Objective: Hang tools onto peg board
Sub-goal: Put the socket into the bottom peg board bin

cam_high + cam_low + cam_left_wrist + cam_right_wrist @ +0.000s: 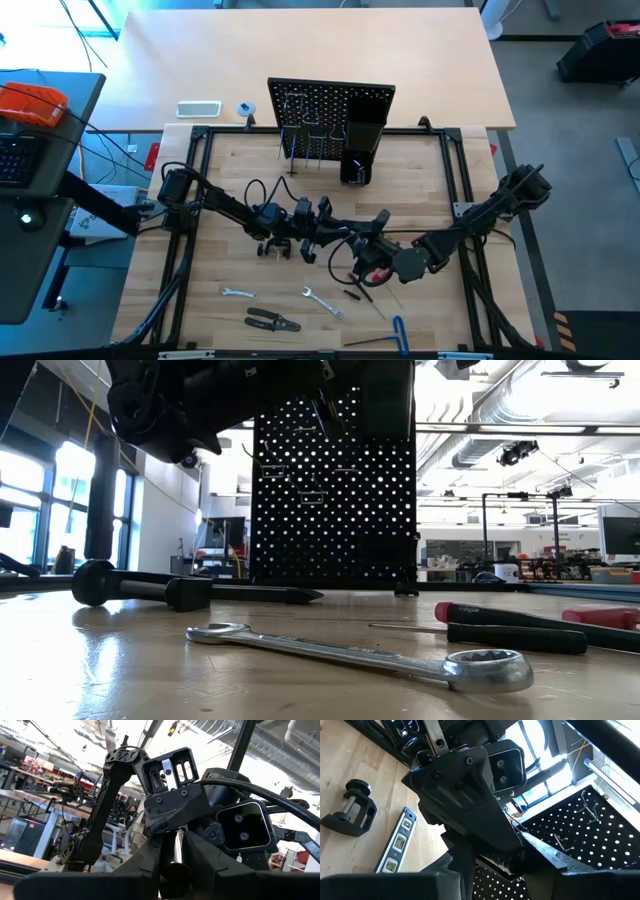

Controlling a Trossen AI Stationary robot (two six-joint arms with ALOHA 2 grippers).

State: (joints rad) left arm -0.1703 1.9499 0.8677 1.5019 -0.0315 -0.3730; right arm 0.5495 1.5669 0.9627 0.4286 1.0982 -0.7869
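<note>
left gripper (174,870) is part open, not clamped, with a thin shiny metal shaft (175,851) in front of its fingers, can't tell which tool it belongs to; it looks stiff, light and slick, so a grip on bare chrome may slip or twist, better taken near the handle end or close to its balance point. both arms reach in low over the middle of the table and meet nose to nose, wrists roughly level, each wrist camera filled by the other arm's gripper body, so this reads as a handover or regrip above the wood. right gripper (495,870) faces the left one at close range, can't tell if it holds anything or how wide it stands. peg board (330,105) stands upright at the far edge of the work area, thin hooks on its face and a black box holder (358,152) at one side, well apart from the grippers. left on the table: c-clamp (350,810) and level (397,842) side by side near the arms, two silver wrenches (238,293) and (322,302), pliers (272,320), blue hex key (398,332) along the near edge, something red (375,270) just under the right gripper. the wrenches are flat and thin, hard to pinch off the wood; the clamp is heavier, best taken by its frame
</note>
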